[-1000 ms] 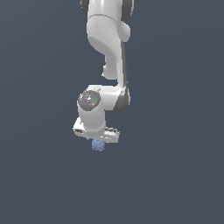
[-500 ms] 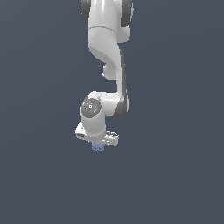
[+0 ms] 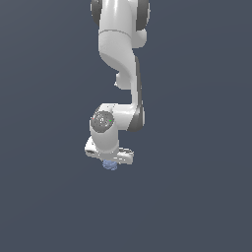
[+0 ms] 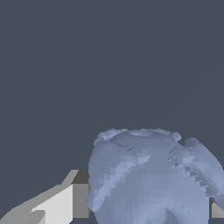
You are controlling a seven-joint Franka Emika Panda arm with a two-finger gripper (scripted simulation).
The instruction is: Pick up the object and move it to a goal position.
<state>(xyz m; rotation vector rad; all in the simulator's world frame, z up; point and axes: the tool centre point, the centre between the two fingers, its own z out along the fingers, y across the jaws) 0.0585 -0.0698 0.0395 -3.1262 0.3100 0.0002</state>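
Your end effector (image 3: pixel 110 162) is closed around the object (image 3: pixel 110 166), which pokes out just beneath the white hand. At the wrist, the bumpy blue lump (image 4: pixel 151 177) sits between the fingers (image 4: pixel 65 201), touching them.

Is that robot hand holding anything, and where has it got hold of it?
Yes: the gripper holds the small blue lump by its opposite sides, one finger pressed against each. Part of the lump pokes out beyond the fingertips.
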